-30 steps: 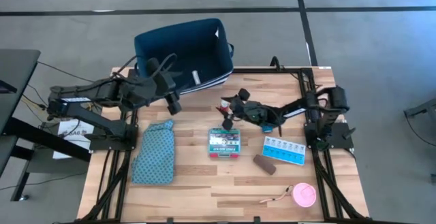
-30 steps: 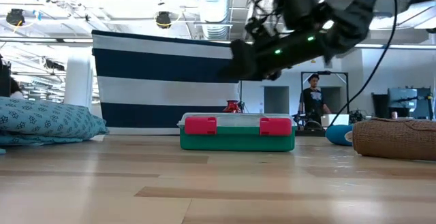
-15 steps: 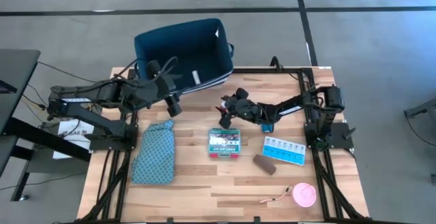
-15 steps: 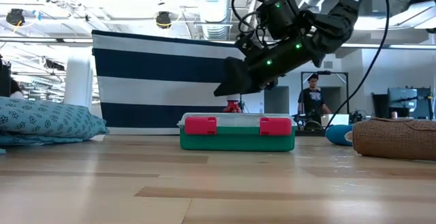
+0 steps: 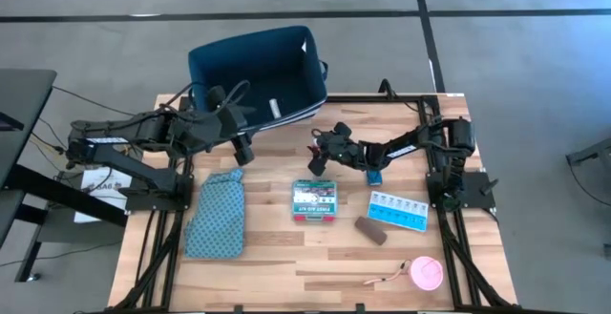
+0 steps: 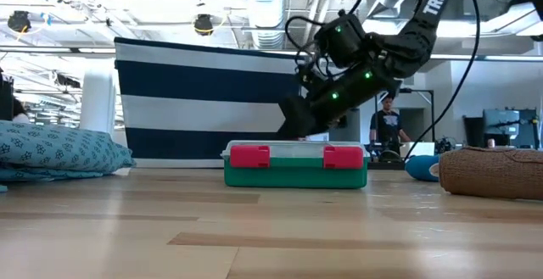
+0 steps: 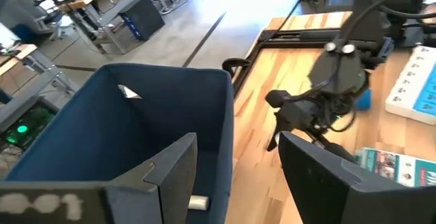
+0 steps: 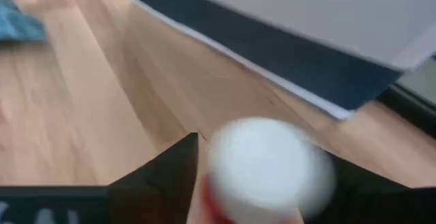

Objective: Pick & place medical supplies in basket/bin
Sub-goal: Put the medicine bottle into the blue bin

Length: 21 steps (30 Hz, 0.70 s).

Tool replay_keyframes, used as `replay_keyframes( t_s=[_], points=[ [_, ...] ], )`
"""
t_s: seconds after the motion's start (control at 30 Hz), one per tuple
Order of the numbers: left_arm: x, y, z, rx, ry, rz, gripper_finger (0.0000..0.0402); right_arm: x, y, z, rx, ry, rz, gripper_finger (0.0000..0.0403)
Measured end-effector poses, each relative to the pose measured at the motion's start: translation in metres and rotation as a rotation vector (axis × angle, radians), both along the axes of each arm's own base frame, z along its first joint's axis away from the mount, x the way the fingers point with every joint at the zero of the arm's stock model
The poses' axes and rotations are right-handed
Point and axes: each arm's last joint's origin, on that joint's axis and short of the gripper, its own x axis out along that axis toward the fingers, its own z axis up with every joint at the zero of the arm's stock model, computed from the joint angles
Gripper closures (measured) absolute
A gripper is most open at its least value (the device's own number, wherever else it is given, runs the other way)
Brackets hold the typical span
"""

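Between the fingers of the right pincer [image 5: 318,160], which stand apart, sits the white-topped red bottle [image 8: 267,169], upright on the counter [image 5: 277,266]; the fingers stand on both sides of it and I cannot tell if they touch it. Just in front of this pincer lies the green-white flat box [image 5: 315,200], and behind it stands the navy bin [image 5: 215,66] at the counter's far edge. Near the bin's front wall hangs the left pincer [image 5: 239,145], its fingers apart and empty. Inside the bin lies a white tube [image 7: 197,201].
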Motion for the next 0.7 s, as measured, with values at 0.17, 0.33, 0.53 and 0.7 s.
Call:
replay_keyframes(
  t_s=[0.17, 0.33, 0.53, 0.7],
  points=[
    [0.000, 0.000, 0.000, 0.002, 0.005, -0.010, 0.0202, 0.001, -0.001, 0.001, 0.032, -0.020, 0.057, 0.0282],
    [0.000, 0.000, 0.000, 0.004, 0.006, -0.010, 0.0202, 0.004, 0.007, 0.003, 0.061, -0.045, 0.133, 0.0306],
    [0.000, 0.000, 0.000, 0.005, 0.006, -0.010, 0.0202, 0.013, 0.027, 0.021, 0.076, -0.220, 0.304, 0.0293],
    [0.000, 0.000, -0.001, 0.006, 0.017, -0.010, 0.0202, 0.014, 0.047, 0.051, 0.005, -0.362, 0.437, 0.0286]
  ],
)
